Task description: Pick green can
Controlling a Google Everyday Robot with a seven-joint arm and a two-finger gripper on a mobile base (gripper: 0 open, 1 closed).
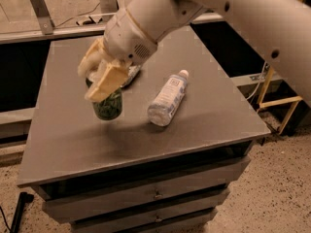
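Note:
The green can (109,107) is dark green with a mottled pattern; only its lower body shows below the gripper. My gripper (101,87), with cream-yellow fingers (110,80), is shut on the can's upper part from above. It holds the can slightly off the grey table (73,144), left of centre, with a shadow beneath it. The can's top is hidden by the fingers.
A clear plastic bottle (168,98) with a white cap lies on its side to the right of the can. A pale object (132,74) shows partly behind the gripper. The table has drawers (155,194) in front, and a yellow frame (282,103) stands at the right.

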